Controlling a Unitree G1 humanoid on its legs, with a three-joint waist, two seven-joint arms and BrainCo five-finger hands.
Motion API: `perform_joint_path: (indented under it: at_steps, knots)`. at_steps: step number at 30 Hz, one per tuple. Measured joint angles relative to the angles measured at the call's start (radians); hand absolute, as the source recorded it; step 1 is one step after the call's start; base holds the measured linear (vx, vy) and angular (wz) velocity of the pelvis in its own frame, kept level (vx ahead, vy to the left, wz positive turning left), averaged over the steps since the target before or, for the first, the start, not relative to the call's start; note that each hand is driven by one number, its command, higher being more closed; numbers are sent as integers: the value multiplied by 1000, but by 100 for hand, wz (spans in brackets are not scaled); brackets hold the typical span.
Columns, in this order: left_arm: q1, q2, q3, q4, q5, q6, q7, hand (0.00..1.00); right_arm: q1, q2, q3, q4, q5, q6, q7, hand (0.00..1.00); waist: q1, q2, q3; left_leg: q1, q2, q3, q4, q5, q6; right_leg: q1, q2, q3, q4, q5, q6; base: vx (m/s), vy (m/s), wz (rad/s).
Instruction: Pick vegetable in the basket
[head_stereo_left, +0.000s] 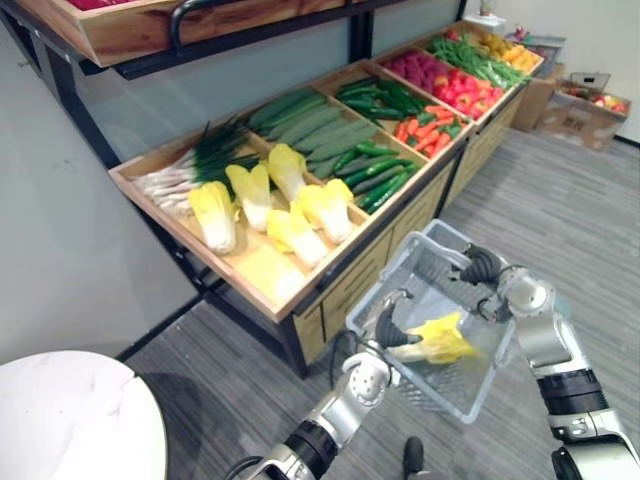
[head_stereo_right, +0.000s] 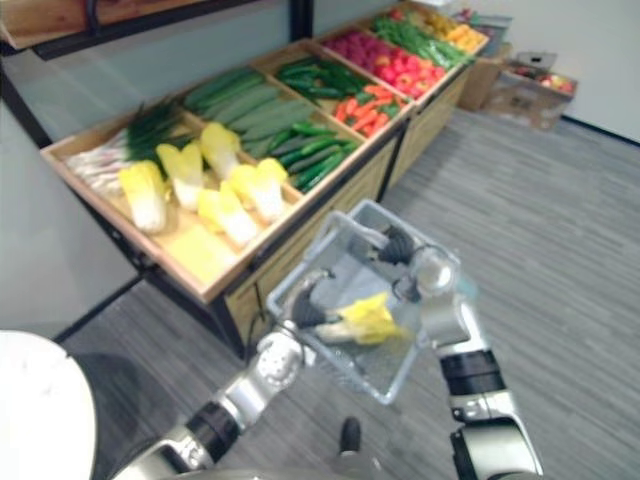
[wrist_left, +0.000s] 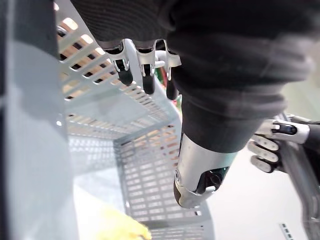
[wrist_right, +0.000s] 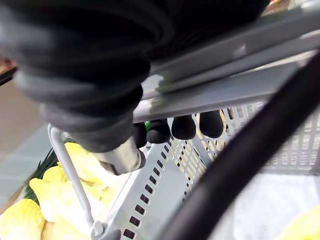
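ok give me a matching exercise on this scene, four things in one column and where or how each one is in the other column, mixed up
Things:
1. carrots
2. right robot hand
3. round white table
4. basket

Place or state:
a. holds one yellow cabbage
b. curled on the basket's rim
c. in a compartment of the wooden stand
d. close by on the robot's left

Pairs: 1-c, 2-b, 3-d, 4-a

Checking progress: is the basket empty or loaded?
Loaded: a yellow cabbage lies inside the grey basket that the right hand grips.
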Motion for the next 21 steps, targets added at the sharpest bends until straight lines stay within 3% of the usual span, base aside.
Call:
perform_joint_path:
  at_steps: [3,8,10,12,16,19,21]
  knots:
    - [-1,0,0,0,0,23,-24,0,0,0,0,0,-1,0,0,100,-3,-1,1,0,0,0,0,0,0,0,0,0,0,0,0,-10,-2,0]
    - [-1,0,-1,-22,-4,22,-50,0,1,0,-3,1,-2,-1,1,100,-9,-4,2,0,0,-1,0,0,0,1,-1,0,0,0,0,0,0,0]
    - [2,1,-3,-134,-9,16,-77,0,15,0,-13,8,-4,-10,0,100,-8,-4,2,-1,0,-2,0,0,0,1,-1,-2,0,0,0,0,0,0]
    - [4,2,0,-216,-11,-3,-85,0,39,0,-17,8,-4,-26,-1,100,-7,-3,2,-2,0,-4,0,0,0,2,-1,-5,0,0,0,0,0,4]
    - [24,15,1,-530,-58,-110,-124,0,192,0,-58,11,-1,-58,-15,100,10,4,-2,-15,0,-27,1,0,1,7,-4,-30,0,-1,1,-4,0,15]
    - [82,46,27,-739,-96,-175,-156,0,306,0,-78,64,-1,-75,-52,100,10,19,-8,-17,0,-54,1,1,1,26,-10,-56,0,-3,4,-22,2,26]
    - [121,75,57,-808,-96,-193,-158,0,366,2,-90,92,-1,-95,-97,100,15,27,-10,-17,0,-63,0,1,1,39,-12,-67,0,-7,9,-55,1,20]
